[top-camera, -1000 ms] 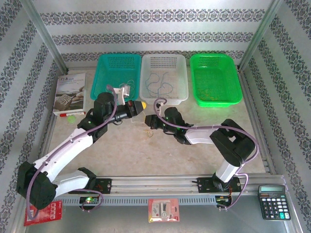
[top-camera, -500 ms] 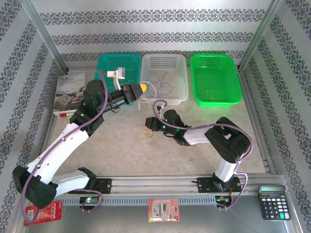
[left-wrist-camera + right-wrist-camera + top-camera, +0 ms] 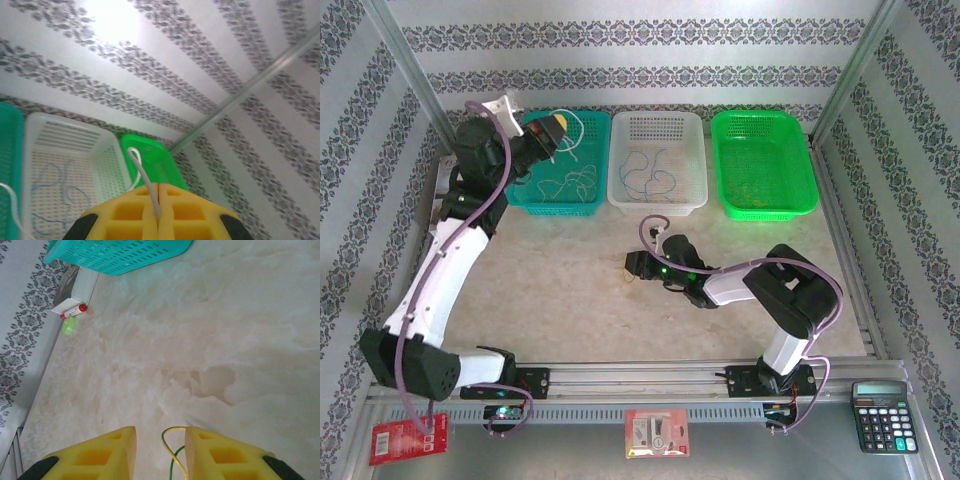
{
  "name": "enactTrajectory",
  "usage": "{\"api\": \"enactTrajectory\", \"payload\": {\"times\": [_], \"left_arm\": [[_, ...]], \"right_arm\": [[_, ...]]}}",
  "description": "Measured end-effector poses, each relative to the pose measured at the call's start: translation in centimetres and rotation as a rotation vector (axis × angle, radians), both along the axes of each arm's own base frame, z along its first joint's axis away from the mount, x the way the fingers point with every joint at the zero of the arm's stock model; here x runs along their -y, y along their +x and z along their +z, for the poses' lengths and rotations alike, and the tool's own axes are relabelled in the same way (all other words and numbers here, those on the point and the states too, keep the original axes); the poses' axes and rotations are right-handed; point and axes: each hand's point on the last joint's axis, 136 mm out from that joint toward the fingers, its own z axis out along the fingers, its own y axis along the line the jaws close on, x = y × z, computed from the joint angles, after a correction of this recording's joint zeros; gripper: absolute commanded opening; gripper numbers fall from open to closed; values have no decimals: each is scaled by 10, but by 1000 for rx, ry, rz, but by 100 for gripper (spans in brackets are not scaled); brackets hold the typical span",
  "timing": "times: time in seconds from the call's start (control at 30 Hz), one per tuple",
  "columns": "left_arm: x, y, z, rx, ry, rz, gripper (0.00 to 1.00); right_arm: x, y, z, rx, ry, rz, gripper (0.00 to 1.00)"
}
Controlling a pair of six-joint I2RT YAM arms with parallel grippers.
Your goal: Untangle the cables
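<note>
Over at the far left the left arm reached up above the teal basket (image 3: 556, 208), and its left fingers (image 3: 125, 219) were pressed tight together on the whitish cable (image 3: 148, 181), which ran up out of the seam between them. From above, that thin wire trailed down from the raised fingers in loose loops into the teal basket. Next along, the white basket (image 3: 655, 206) held the dark bluish cable (image 3: 650, 178), lying in a limp squiggle on its floor. In front of that basket, out on the bare desk (image 3: 570, 290), the right arm lay low with its right fingers (image 3: 100, 454) parted a little, a narrow gap between them. The yellow cable (image 3: 172, 460) curled up into that gap. I could not tell whether it touched either finger, but it was not clamped. Further right stood the green basket (image 3: 770, 211), and at the near right corner a calculator (image 3: 883, 415).
</note>
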Motion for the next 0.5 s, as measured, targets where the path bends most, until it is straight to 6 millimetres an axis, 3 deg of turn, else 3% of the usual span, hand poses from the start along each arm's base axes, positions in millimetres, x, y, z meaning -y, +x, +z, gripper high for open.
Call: {"api": "enactTrajectory", "payload": {"times": [0.2,0.4,0.43,0.5], "left_arm": [[-32,45,-46,-92,47,103,0],[-50,68,-98,-190,90,159,0],[-51,71,-111,-213,100,160,10],[-51,78,-133,-255,124,155,50]], "right_arm": [[3,-2,24,43,23,-3,41],[11,-5,25,45,-21,-12,44],[12,-6,23,41,-37,-12,44],[14,-10,17,34,-76,-7,45]]}}
